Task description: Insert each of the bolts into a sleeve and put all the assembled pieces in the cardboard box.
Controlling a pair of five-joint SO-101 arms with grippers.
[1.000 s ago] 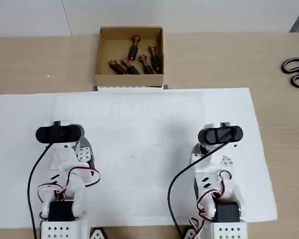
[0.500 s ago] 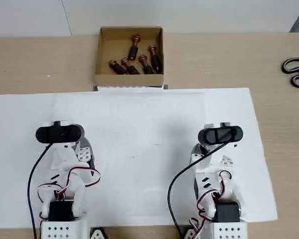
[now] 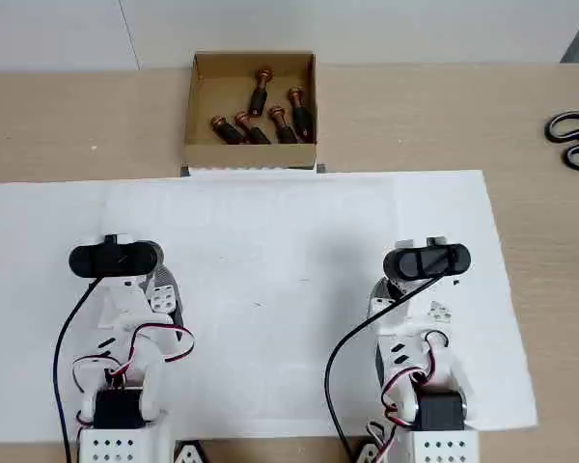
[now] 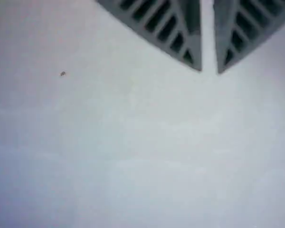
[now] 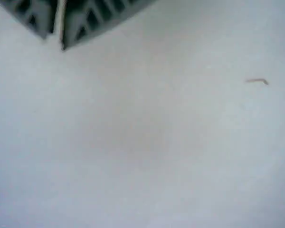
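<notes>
Nearest the camera, both arms sit folded back at the near edge of the desk (image 3: 77,125). The left tool (image 4: 207,66) hangs low over the white paper sheet (image 3: 270,251), its jaws drawn together to a thin slit with nothing between them. The right tool (image 5: 57,40) is clenched and empty too, though its tips sit at the very edge of its wrist view, so I would not swear the slit is fully closed. No loose bolts or sleeves lie on the sheet. The main hazard here is the paper itself: a tool this close to it that swept forward without lifting first could catch the sheet and wrinkle or drag it. The sheet's far edge runs right up to the front wall of the cardboard box (image 3: 251,154), so a dragged sheet would probably shove the box as well. The box looks light enough to slide or tip. Inside it, five assembled pieces (image 3: 259,92) lie loose, some touching and pointing different ways. From the high view I cannot judge how deeply each bolt sits in its sleeve, and a jolt might work one partly out or spill a piece over the low wall. An arm reaching in for no reason would risk the same. A pair of scissors (image 3: 574,140) lies well apart at the far right of the desk and should not matter.
</notes>
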